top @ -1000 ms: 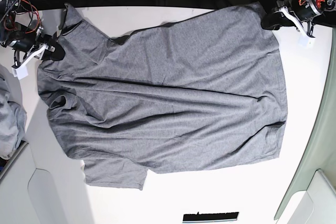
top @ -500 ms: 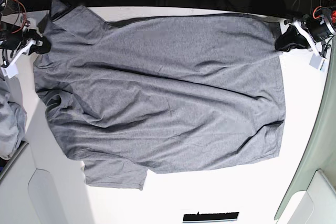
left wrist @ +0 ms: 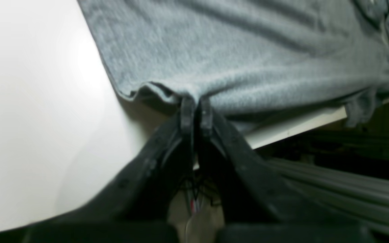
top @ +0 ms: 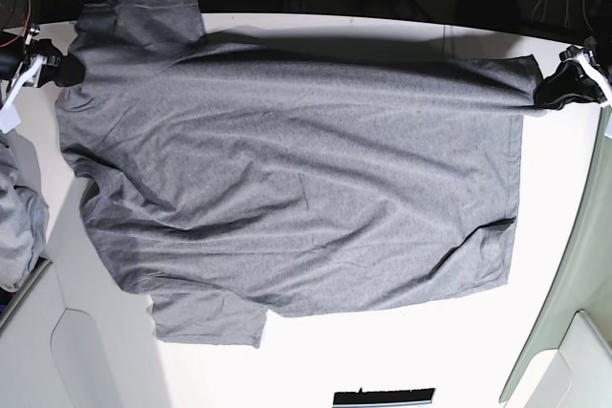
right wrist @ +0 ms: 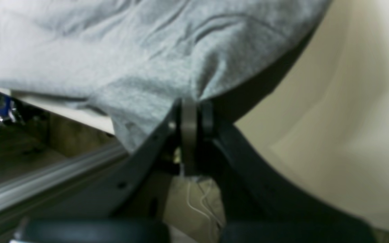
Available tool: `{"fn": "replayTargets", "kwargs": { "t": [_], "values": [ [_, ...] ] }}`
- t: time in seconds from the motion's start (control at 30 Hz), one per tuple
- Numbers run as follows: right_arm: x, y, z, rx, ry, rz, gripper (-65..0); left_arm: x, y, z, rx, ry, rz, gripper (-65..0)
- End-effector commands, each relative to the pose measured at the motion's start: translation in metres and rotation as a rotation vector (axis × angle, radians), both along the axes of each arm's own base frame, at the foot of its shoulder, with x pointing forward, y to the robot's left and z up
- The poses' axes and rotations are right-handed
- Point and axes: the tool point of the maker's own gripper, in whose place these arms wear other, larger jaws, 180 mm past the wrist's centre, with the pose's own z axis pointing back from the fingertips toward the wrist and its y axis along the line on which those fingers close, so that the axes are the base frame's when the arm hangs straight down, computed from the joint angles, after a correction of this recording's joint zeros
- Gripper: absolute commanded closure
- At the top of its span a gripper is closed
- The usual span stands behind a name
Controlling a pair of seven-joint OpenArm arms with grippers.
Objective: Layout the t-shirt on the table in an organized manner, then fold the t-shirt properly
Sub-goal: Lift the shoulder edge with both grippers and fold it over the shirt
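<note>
- Left gripper (left wrist: 196,113), black, two-fingered: jaws pressed together on the hem edge of the heather-grey short-sleeved cotton t-shirt (left wrist: 248,54); cloth fans away from the tips.
- Right gripper (right wrist: 194,113), black: jaws clamped on a gathered pinch of the same t-shirt's edge; fabric spreads up and away from them.
- T-shirt, base view (top: 287,179): spread wide between the two grippers, one at each far corner, upper edge taut near the table's far rim.
- Smooth white table (top: 382,360): bare surface beyond the near hem.
- Paler grey cloth bundle (top: 17,226): lying just beside the shirt's sleeve side.
</note>
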Motion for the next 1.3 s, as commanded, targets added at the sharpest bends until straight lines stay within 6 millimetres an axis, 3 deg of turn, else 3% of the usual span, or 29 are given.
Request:
{"fn": "replayTargets", "kwargs": {
  "t": [0.0,0.2,0.37,0.63,0.77,0.93,1.03,1.13,1.27],
  "values": [
    [0.003,-0.006,0.013,-0.022,-0.040,0.016,0.0,0.008,0.006,0.016,0.005,-0.055,0.002,0.0],
    [-0.016,0.009,0.033,-0.084,-0.078,0.120,0.0,0.012,0.015,0.031,-0.017,-0.091,0.029,0.0],
    [-0.013,0.021,0.049,-0.108,-0.131,0.175,0.0,0.015,0.020,0.037,0.003,-0.099,0.020,0.0],
    [0.041,0.017,0.070,-0.168,-0.340,0.109,0.0,0.025,0.044,0.027,0.151,-0.157,0.079,0.0],
    [0.066,0.014,0.075,-0.149,-0.385,0.067,0.0,0.027,0.036,0.004,0.202,-0.131,0.037,0.0],
    [0.097,0.013,0.070,-0.097,-0.392,0.025,0.0,0.054,0.025,-0.015,0.211,-0.130,-0.001,0.0],
    [0.105,0.016,0.059,-0.072,-0.357,0.018,0.0,0.062,0.025,-0.022,0.212,-0.114,-0.005,0.0],
    [0.107,0.021,0.061,-0.048,-0.350,0.032,0.0,0.063,0.027,-0.022,0.220,-0.101,-0.010,0.0],
    [0.099,0.025,0.061,-0.048,-0.311,0.072,0.0,0.062,0.030,-0.020,0.218,-0.083,-0.018,0.0]
  ]
}}
